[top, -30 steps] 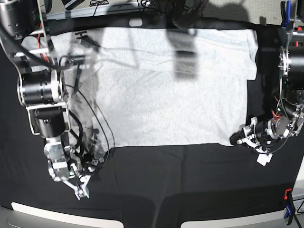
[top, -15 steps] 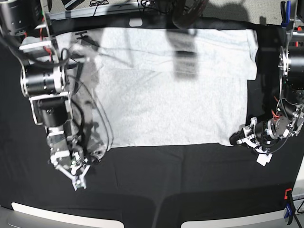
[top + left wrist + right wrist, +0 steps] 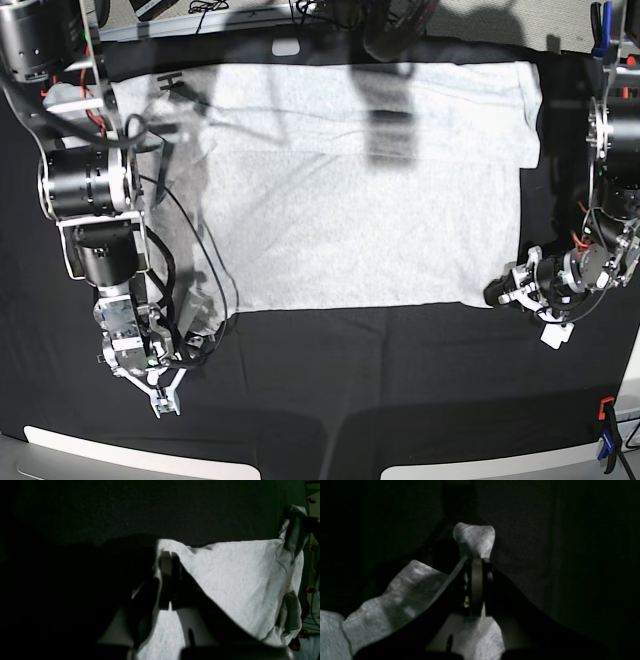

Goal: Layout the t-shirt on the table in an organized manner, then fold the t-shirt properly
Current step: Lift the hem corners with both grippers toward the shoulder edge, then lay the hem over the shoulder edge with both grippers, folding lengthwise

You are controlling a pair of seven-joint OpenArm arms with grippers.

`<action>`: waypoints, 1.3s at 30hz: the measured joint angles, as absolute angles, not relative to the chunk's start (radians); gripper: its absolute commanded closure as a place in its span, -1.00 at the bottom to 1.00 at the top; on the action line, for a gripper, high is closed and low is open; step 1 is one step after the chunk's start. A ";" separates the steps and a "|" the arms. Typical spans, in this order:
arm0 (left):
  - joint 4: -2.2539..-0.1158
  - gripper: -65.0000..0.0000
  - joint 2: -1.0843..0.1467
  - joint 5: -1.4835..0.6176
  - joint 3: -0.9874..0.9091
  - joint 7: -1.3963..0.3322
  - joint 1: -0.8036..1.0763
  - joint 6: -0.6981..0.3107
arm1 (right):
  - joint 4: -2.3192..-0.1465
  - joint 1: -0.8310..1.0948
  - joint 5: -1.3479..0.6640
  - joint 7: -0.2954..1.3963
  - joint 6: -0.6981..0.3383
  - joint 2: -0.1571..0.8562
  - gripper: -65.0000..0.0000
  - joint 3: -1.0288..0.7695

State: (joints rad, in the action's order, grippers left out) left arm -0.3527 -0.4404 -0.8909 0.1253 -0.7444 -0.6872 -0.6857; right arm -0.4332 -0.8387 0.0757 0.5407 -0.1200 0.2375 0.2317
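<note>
Right gripper [image 3: 476, 566] pinched shut on a bunched shirt [image 3: 360, 190] corner, near edge; left gripper [image 3: 170, 555] shut on the opposite hem corner. Shirt lies spread flat, mid-table, far half. Table [image 3: 400, 390]: black wrinkled cloth; blue clamp [image 3: 598, 28] at far edge, orange one [image 3: 606, 412] near

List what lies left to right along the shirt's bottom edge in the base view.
Right gripper shut on the t-shirt's corner → t-shirt → left gripper shut on the opposite corner → bare table beyond.
</note>
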 measured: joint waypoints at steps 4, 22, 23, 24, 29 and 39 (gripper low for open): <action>-0.353 1.00 -0.440 -0.891 0.125 -0.744 -0.687 -0.686 | -0.433 -0.839 0.076 0.543 -0.120 0.238 1.00 0.232; -0.353 1.00 -0.440 -0.891 0.125 -0.744 -0.687 -0.686 | -0.441 -0.833 0.017 0.554 -0.120 0.238 0.26 0.232; -0.353 1.00 -0.440 -0.891 0.125 -0.744 -0.687 -0.686 | -0.441 -0.829 -0.004 0.550 -0.119 0.238 0.26 0.232; -0.353 1.00 -0.440 -0.891 0.125 -0.744 -0.687 -0.686 | -0.441 -0.825 -0.010 0.542 -0.120 0.238 0.26 0.232; -0.353 1.00 -0.440 -0.891 0.125 -0.744 -0.687 -0.686 | -0.443 -0.794 -0.004 0.503 -0.107 0.238 0.26 0.232; -0.353 1.00 -0.440 -0.891 0.125 -0.744 -0.687 -0.686 | -0.443 -0.790 0.064 0.488 -0.010 0.236 1.00 0.232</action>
State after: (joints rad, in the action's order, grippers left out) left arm -0.3527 -0.4404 -0.8909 0.1253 -0.7444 -0.6872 -0.6857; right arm -0.4435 -0.7898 0.0639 0.4881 -0.0101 0.2356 0.2317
